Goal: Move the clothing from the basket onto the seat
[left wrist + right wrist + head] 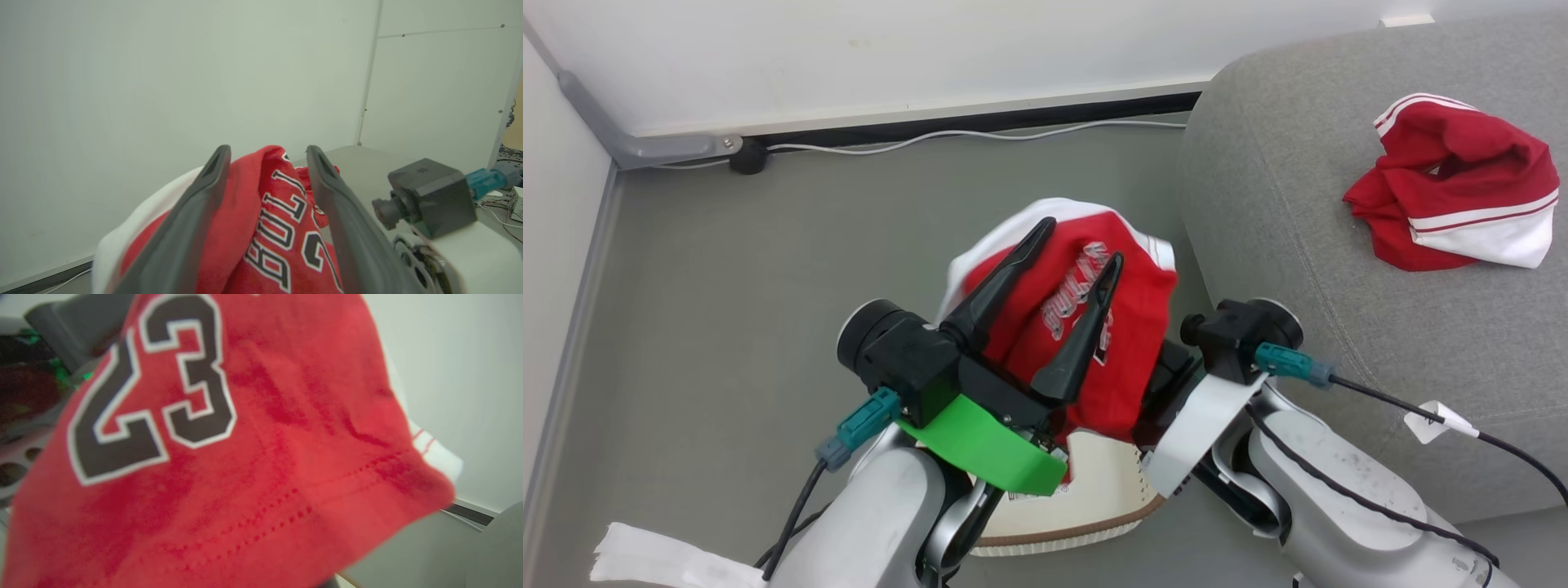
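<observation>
A red jersey (1143, 327) with white trim and printed lettering hangs above the cream basket (1094, 490), whose brown rim shows below my arms. My left gripper (1084, 239) is open, its two dark fingers spread across the jersey (265, 228). The right arm reaches in from the right, its wrist block (1241, 331) against the cloth. Its fingers are buried in the jersey (286, 437), shut on it. A second red and white garment (1454, 188) lies crumpled on the grey seat (1298, 204) at the right.
The basket stands on grey floor just left of the seat's rounded edge. A white wall with a dark skirting strip and a white cable (980, 135) runs along the back. A side wall closes the left.
</observation>
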